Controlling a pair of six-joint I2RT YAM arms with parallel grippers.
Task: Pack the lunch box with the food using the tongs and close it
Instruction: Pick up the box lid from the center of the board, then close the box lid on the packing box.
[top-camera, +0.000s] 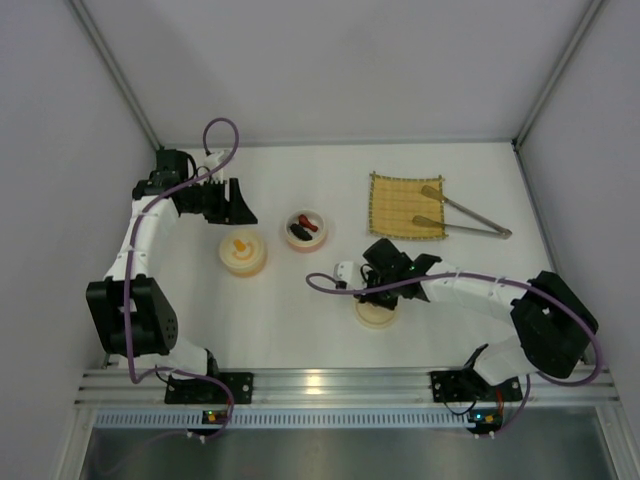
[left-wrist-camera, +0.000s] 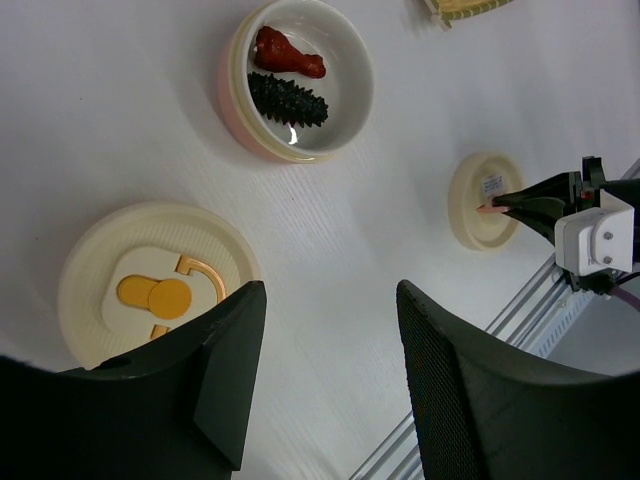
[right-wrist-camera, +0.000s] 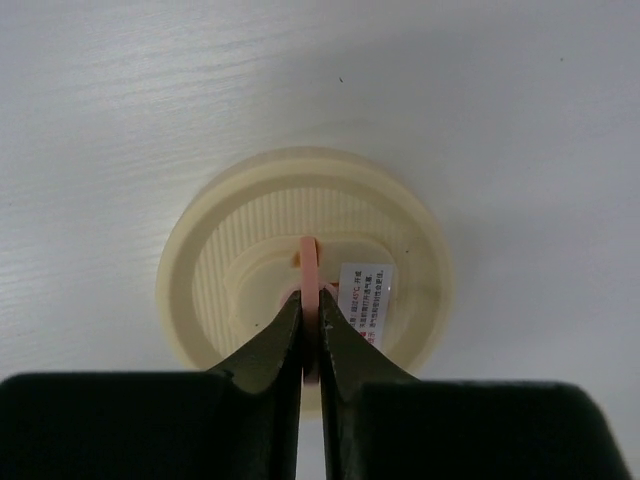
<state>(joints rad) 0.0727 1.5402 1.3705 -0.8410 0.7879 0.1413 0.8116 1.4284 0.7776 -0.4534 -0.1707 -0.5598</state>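
Observation:
The open lunch box bowl (top-camera: 305, 228) (left-wrist-camera: 345, 95), pink outside, holds a red-brown food piece (left-wrist-camera: 288, 55) and a black food piece (left-wrist-camera: 288, 98). A cream lid (top-camera: 377, 318) (right-wrist-camera: 250, 250) (left-wrist-camera: 475, 215) lies flat on the table. My right gripper (top-camera: 383, 300) (right-wrist-camera: 310, 298) is shut on the pink ring handle (right-wrist-camera: 309, 262) standing up from that lid. My left gripper (top-camera: 225, 205) (left-wrist-camera: 331, 290) hangs open with nothing between its fingers, near a closed cream container with an orange-marked lid (top-camera: 243, 252) (left-wrist-camera: 150, 295). The silver tongs (top-camera: 468, 216) lie at the back right.
A yellow woven mat (top-camera: 400, 205) lies under the tongs' tips. White walls stand on both sides and at the back. An aluminium rail (top-camera: 330, 385) runs along the near edge by the arm bases.

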